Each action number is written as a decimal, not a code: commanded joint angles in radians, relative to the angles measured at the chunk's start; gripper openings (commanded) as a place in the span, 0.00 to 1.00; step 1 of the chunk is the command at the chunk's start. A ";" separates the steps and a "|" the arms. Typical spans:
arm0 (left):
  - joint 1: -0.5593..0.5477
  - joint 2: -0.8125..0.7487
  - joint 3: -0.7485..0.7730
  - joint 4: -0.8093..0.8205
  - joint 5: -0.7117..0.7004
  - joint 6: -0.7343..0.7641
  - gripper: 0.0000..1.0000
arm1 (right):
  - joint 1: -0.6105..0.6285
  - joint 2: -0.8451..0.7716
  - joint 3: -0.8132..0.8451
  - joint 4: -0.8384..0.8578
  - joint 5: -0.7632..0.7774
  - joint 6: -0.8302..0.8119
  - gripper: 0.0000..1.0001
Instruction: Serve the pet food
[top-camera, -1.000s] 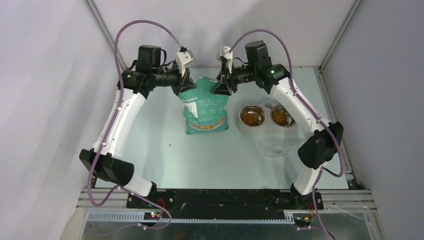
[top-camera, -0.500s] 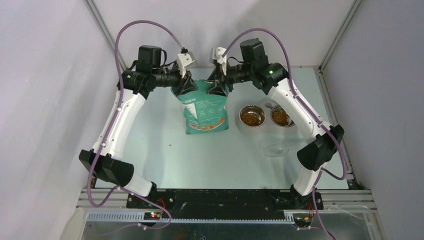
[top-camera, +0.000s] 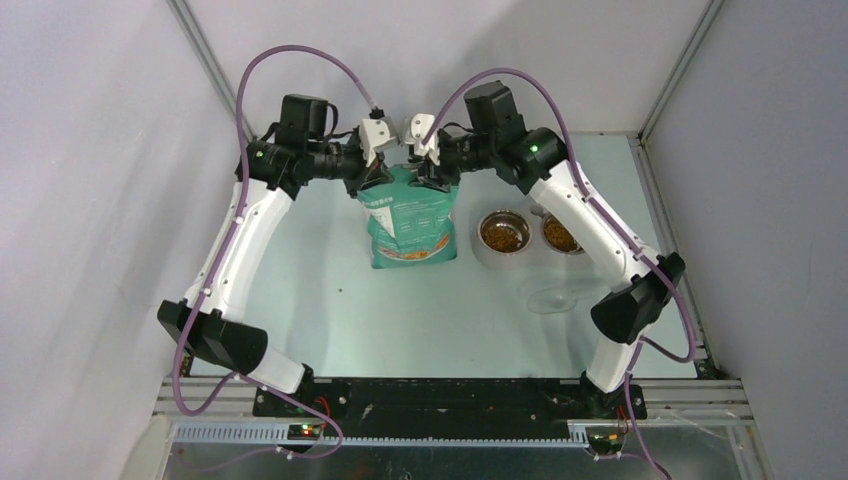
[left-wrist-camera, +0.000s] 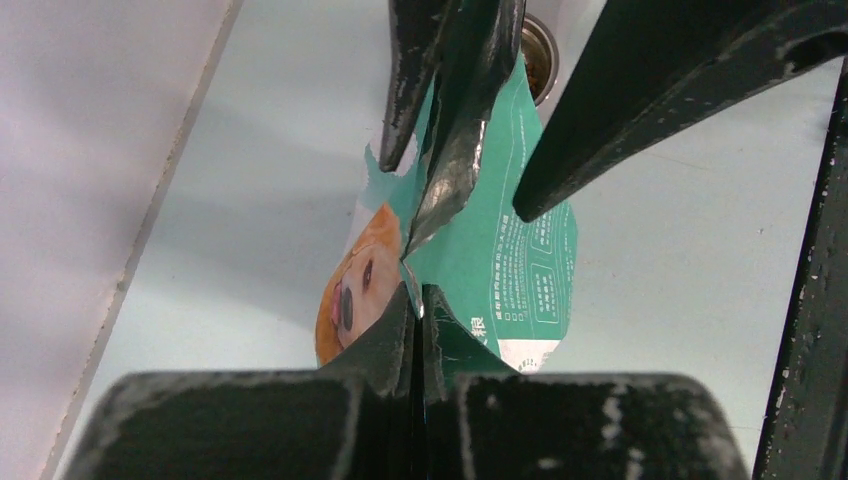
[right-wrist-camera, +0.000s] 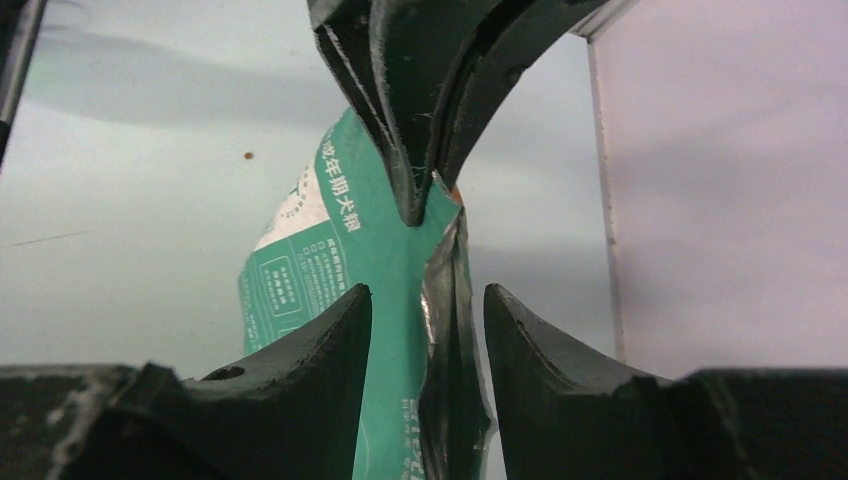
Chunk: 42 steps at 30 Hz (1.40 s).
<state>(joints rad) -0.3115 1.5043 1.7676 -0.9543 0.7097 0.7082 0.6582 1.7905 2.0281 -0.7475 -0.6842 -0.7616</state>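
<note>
Closing in on the bag: we see both claws nearer each other across the top of the teal bag (top-camera: 410, 225) than they were a second ago, and the bag's mouth has narrowed between them. The left claw (left-wrist-camera: 415, 312) is clamped shut on the bag's top edge, the foil lip pinched flat between its fingers. The right claw (right-wrist-camera: 428, 295), directly opposite, stands parted with the bag's crumpled rim running up between its fingers. We cannot tell whether either finger is touching it.

The served pet food (top-camera: 503, 234) is not at the claws at all. It lies as brown kibble in both steel bowls (top-camera: 481, 231), off to the right claw's outer side and back toward the arm bases. The clear scoop (top-camera: 552, 298) rests on the surface (top-camera: 330, 285) further back again on that side, well apart from both claws.

With both bowls filled and the scoop laid aside, we judge the serving itself done. The inward move looks like work on the bag's mouth, probably pressing it closed. A lone kibble sits on the surface behind the left claw.
</note>
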 joint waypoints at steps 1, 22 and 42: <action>0.002 -0.042 0.028 0.000 -0.020 0.018 0.00 | 0.010 0.022 0.051 -0.015 0.093 -0.037 0.47; -0.032 -0.188 -0.200 0.282 -0.132 0.052 0.00 | 0.017 -0.140 -0.228 0.257 0.154 -0.128 0.00; -0.057 -0.268 -0.318 0.491 -0.171 -0.014 0.00 | 0.064 -0.145 -0.343 0.483 0.162 -0.056 0.24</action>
<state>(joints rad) -0.3611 1.2869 1.4590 -0.5987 0.5694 0.7132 0.7124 1.6276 1.6459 -0.3138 -0.5152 -0.8608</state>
